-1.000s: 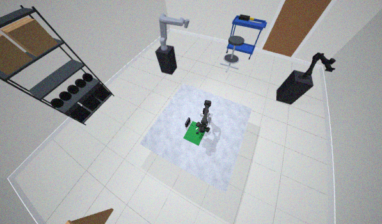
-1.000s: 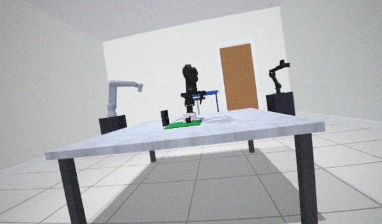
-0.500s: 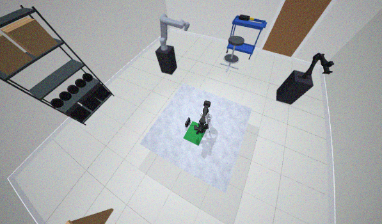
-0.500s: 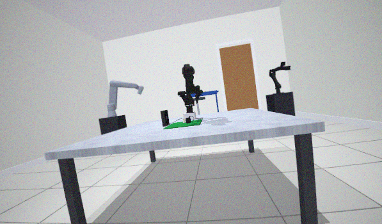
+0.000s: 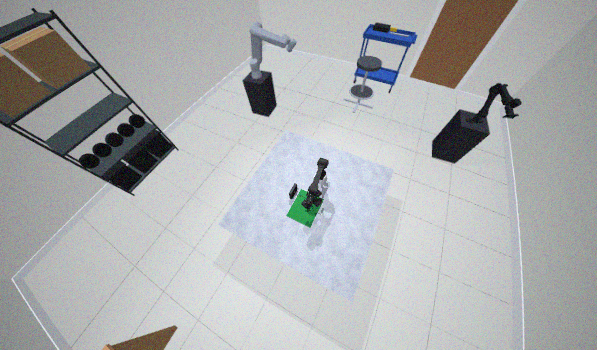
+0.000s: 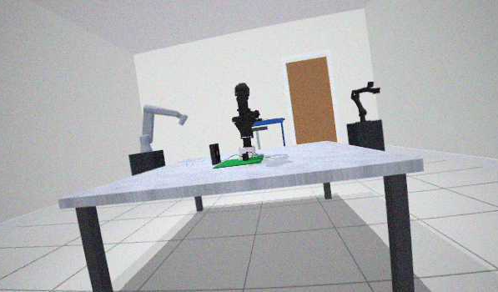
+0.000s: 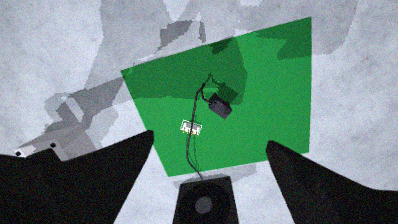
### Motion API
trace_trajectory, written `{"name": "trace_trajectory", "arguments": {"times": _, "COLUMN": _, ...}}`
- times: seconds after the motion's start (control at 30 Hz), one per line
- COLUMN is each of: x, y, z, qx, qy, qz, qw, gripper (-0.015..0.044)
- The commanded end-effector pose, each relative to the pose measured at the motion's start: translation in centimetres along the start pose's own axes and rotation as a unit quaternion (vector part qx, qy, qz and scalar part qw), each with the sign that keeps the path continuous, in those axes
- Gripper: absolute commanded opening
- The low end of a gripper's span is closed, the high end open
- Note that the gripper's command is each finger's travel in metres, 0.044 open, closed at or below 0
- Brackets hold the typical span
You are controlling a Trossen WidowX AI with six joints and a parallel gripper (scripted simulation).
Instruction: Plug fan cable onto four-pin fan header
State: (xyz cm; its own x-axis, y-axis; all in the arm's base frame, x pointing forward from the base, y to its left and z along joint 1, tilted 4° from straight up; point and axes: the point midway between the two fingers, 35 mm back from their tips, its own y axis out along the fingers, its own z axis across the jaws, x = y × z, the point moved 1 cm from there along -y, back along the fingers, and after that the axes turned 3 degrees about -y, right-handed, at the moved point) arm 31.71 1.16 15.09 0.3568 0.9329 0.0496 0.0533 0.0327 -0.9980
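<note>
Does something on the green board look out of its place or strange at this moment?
Yes. The small black plug lies loose and tilted on the flat green board, apart from the small white four-pin header. Its thin dark cable crosses the header. The open black gripper holds nothing.

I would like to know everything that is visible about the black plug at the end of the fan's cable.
The plug is a small, dark, boxy block, plastic by its look. It lies on the green board, turned at an angle to the board's edges, beside the white four-pin header but apart from it, so it is not yet seated. Thin dark wires run from it past the header toward the fan. The open gripper hangs above, its fingers touching nothing.
</note>
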Motion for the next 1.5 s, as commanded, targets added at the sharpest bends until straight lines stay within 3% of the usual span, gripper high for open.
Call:
{"name": "trace_trajectory", "arguments": {"times": 0.0, "x": -1.6, "y": -1.3, "z": -2.0, "qx": -0.004, "qy": -0.372, "qz": -0.013, "qw": 0.928, "gripper": 0.044}}
{"name": "trace_trajectory", "arguments": {"times": 0.2, "x": -2.1, "y": -1.5, "z": -2.4, "qx": -0.007, "qy": -0.49, "qz": -0.013, "qw": 0.872, "gripper": 0.044}}
{"name": "trace_trajectory", "arguments": {"times": 0.87, "x": -2.1, "y": -1.5, "z": -2.4, "qx": -0.007, "qy": -0.493, "qz": -0.013, "qw": 0.87, "gripper": 0.044}}
{"name": "trace_trajectory", "arguments": {"times": 1.0, "x": -1.9, "y": 0.8, "z": -2.8, "qx": -0.007, "qy": -0.493, "qz": -0.013, "qw": 0.87, "gripper": 0.044}}
{"name": "trace_trajectory", "arguments": {"times": 1.2, "x": -1.8, "y": 8.2, "z": -2.5, "qx": -0.007, "qy": -0.493, "qz": -0.013, "qw": 0.87, "gripper": 0.044}}
{"name": "trace_trajectory", "arguments": {"times": 1.47, "x": -1.8, "y": 8.5, "z": -2.4, "qx": -0.007, "qy": -0.493, "qz": -0.013, "qw": 0.87, "gripper": 0.044}}
